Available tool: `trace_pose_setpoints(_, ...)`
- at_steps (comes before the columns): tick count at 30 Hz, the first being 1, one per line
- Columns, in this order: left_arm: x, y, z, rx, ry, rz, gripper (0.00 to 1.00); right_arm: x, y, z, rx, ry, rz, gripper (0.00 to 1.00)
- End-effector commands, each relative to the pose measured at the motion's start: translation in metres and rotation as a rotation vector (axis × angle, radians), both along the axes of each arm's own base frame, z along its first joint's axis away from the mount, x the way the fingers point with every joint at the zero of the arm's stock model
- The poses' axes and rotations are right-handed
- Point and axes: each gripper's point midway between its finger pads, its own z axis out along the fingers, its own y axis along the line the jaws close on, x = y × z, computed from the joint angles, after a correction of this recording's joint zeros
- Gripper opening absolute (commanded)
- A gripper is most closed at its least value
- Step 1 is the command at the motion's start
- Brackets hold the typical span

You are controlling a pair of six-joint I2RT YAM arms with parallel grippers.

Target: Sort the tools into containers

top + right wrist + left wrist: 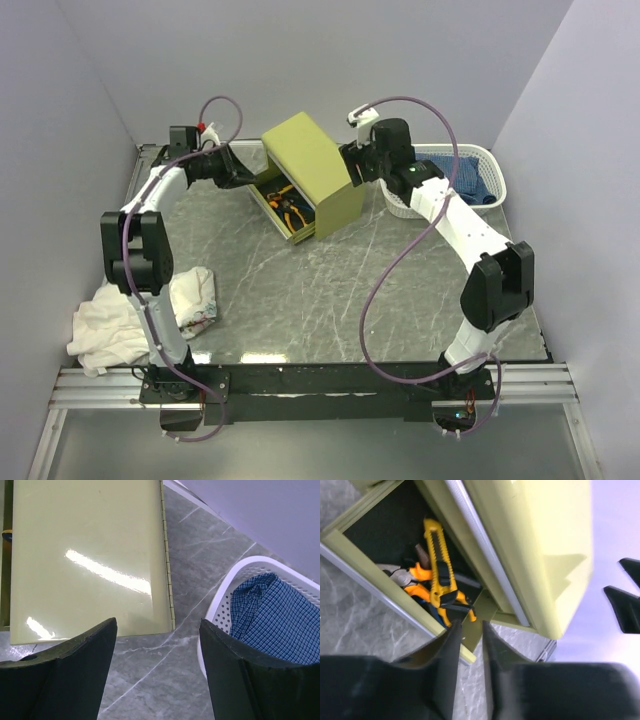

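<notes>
The olive cabinet (pixel 312 172) lies at the back middle of the table, one drawer (pixel 268 210) pulled out towards the left. In the left wrist view the drawer (pixel 365 565) holds a yellow utility knife (pixel 437 565) and orange-handled pliers (pixel 415 577), with a bit of blue beneath them. My left gripper (pixel 470 630) is at the drawer's far corner, its fingers nearly together with nothing between the tips. It also shows in the top view (pixel 240 177). My right gripper (pixel 157 630) is open and empty above the table beside the cabinet's right side (pixel 85 555).
A white perforated basket (pixel 220 610) with a blue checked cloth (pixel 280 615) stands right of the cabinet, at the back right (pixel 490 165). White cloths (pixel 120 320) lie at the table's front left. Grey walls close in the back and the sides.
</notes>
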Motion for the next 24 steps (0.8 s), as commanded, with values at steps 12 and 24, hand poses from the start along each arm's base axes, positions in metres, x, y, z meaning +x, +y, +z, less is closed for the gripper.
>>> trace_pose_setpoints(12,0.010,-0.077,-0.059,0.122,0.009,-0.154,0.01,-0.014,-0.008,-0.013,0.003,0.022,-0.003,0.74)
trace_pose_setpoints(24,-0.032,-0.052,-0.100,0.373,0.144,-0.108,0.01,-0.012,-0.006,-0.020,-0.013,0.031,0.009,0.75)
